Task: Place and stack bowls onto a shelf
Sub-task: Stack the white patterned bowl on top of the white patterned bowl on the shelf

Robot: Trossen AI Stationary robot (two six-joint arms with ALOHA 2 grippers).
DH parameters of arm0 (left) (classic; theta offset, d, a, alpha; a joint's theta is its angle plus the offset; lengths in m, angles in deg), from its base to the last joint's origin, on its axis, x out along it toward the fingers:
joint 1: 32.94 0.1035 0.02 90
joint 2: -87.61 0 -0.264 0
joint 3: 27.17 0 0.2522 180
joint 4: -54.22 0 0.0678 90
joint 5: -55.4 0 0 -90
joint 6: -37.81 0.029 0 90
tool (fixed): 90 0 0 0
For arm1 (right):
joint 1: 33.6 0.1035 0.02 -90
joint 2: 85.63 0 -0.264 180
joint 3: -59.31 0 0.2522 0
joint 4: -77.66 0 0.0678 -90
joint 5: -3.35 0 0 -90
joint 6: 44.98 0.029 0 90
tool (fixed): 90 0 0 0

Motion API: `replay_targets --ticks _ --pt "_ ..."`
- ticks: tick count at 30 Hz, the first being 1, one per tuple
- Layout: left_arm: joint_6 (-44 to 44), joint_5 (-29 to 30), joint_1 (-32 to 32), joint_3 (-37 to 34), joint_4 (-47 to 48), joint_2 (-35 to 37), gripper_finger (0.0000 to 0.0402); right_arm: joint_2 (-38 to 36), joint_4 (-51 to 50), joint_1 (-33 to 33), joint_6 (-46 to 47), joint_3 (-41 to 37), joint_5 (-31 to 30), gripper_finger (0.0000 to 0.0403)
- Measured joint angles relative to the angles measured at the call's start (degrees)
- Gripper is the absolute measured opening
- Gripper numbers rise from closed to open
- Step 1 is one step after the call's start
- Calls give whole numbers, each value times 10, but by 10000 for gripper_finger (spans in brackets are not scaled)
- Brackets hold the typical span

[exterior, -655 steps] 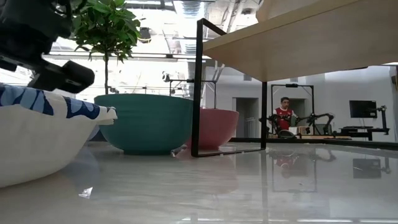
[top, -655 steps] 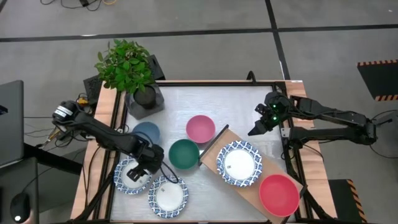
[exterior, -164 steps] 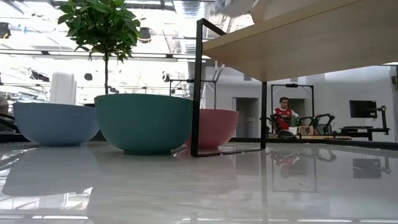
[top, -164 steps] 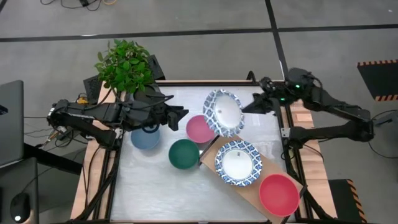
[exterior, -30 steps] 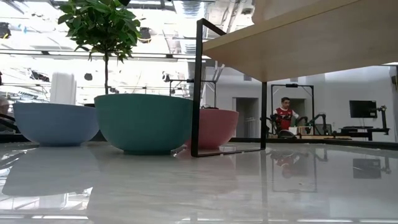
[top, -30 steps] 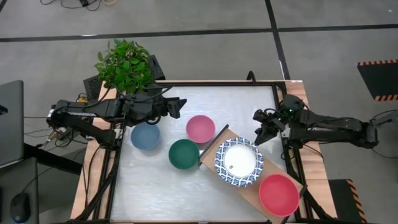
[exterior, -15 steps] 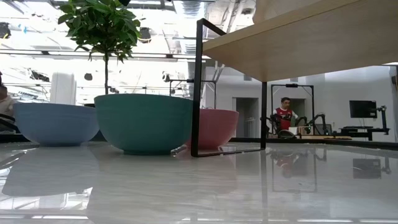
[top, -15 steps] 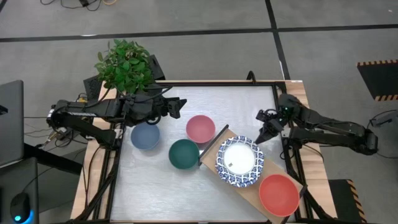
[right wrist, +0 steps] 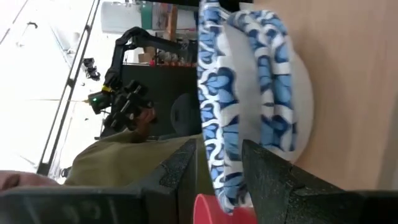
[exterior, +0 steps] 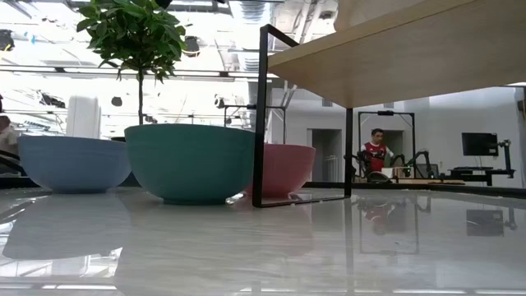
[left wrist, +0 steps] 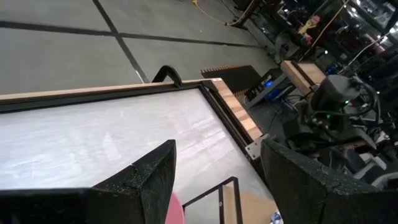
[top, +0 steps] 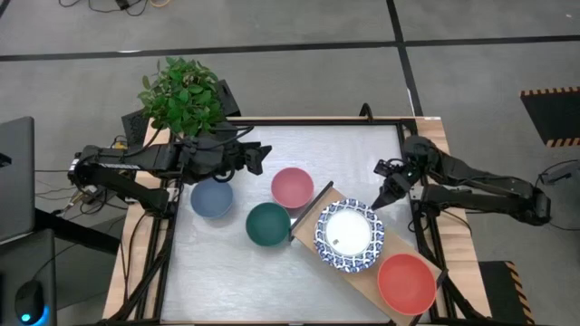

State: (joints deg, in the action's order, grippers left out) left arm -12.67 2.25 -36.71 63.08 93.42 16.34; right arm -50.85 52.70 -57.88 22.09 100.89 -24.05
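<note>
Having dropped the blue-rimmed bowl (top: 349, 234) onto the shelf (top: 367, 276) stack, pulls the right gripper (top: 378, 201) back, released and empty; leaves three plain bowls (top: 268, 224) unshelved.

I see a leafy potted plant (top: 181, 95) in a dark pot (top: 210, 145) at the table's far left corner, a laptop (top: 15, 177) off to the left, and a person in red (exterior: 377, 152) seated far behind the table.
</note>
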Motion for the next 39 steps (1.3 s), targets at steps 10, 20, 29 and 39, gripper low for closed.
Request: replay_targets --ticks 10,20,29,39 --pt "-2 -4 0 0 8 0 219 0 -95 -34 -106 86 -79 152" --pt "-1 -5 0 0 8 0 219 37 -94 -28 -176 122 -118 152" --pt "-1 -19 0 0 28 0 219 105 -71 52 -192 121 -118 152" --pt "-2 -21 0 0 38 0 219 126 -51 81 -190 121 -151 152"
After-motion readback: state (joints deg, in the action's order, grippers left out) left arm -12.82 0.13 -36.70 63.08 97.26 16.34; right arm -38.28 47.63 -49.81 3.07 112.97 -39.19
